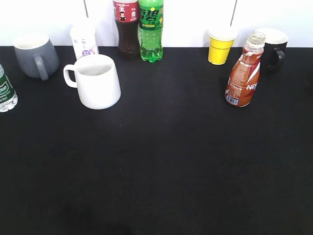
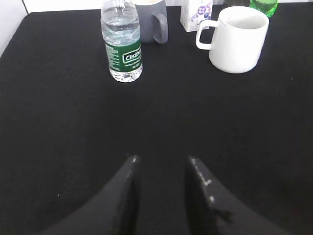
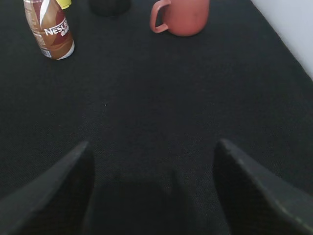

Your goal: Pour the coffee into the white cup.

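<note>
Coffee bottle [image 1: 244, 73] stands uncapped at two o'clock on the black surface [image 1: 171, 161] in the exterior view, well apart from the white cup [image 1: 98, 81] at ten o'clock. My left wrist view shows my left end effector [image 2: 161, 166] slightly open and empty, the cup at one o'clock, plus a water bottle [image 2: 122, 44]. My right wrist view shows my right end effector [image 3: 151, 161] wide open, the coffee at eleven o'clock, and a red mug [image 3: 183, 16] unseen elsewhere. Bottle looks light, slick, squeezable; I'd grip its waist.

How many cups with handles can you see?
4: grey mug back left, white cup beside it, black mug back right, reddish mug far right. Others may be hidden.
</note>
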`<state>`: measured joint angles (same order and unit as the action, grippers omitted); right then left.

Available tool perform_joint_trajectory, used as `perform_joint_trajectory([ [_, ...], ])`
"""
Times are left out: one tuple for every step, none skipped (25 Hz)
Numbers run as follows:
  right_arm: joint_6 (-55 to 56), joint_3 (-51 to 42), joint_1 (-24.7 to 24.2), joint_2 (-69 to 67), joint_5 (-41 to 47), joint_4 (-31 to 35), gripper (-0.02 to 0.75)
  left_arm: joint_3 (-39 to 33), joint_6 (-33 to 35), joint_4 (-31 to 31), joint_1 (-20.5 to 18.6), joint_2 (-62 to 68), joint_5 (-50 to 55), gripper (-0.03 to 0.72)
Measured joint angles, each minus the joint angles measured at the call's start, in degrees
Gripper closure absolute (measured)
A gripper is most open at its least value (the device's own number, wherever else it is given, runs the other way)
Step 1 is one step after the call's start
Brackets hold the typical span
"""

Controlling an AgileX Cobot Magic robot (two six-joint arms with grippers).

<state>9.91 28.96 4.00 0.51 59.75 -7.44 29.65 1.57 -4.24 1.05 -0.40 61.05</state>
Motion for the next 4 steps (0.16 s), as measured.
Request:
perform_joint_trajectory([
  [0.0,0.0,0.0,0.0,0.0,0.0,0.162,0.0,0.0,0.0,0.0,0.0,0.0,0.449],
  [0.0,0.0,0.0,0.0,0.0,0.0,0.162,0.0,0.0,0.0,0.0,0.0,0.0,0.449],
  [0.0,0.0,0.0,0.0,0.0,0.0,0.162,0.0,0.0,0.0,0.0,0.0,0.0,0.449],
  [0.0,0.0,0.0,0.0,0.0,0.0,0.162,0.0,0.0,0.0,0.0,0.0,0.0,0.449],
])
